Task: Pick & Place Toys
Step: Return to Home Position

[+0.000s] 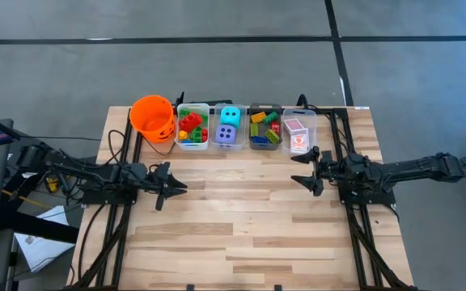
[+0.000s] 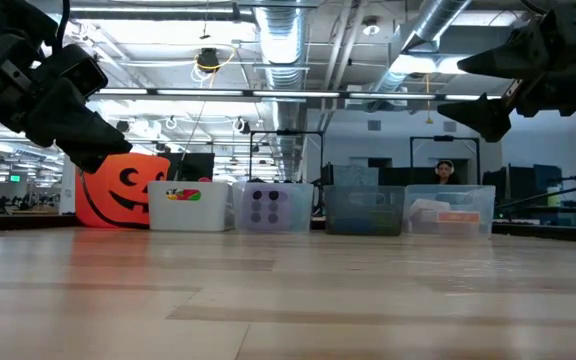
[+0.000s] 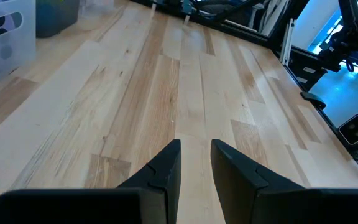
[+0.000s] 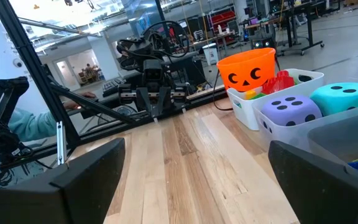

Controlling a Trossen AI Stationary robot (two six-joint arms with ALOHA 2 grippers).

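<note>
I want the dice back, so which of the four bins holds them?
The second bin from the orange bucket: only it holds the cyan die and purple die; the others hold bricks or cards.

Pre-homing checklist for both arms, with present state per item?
1. Left gripper empty: ok, fingers apart, nothing between.
2. Right gripper empty: ok, wide open.
3. No loose pieces on the table: ok, none seen in the high view.
4. Cards inside the rightmost bin: ok.
5. Person away from the arms: not ok, one sits close beside the table.
</note>
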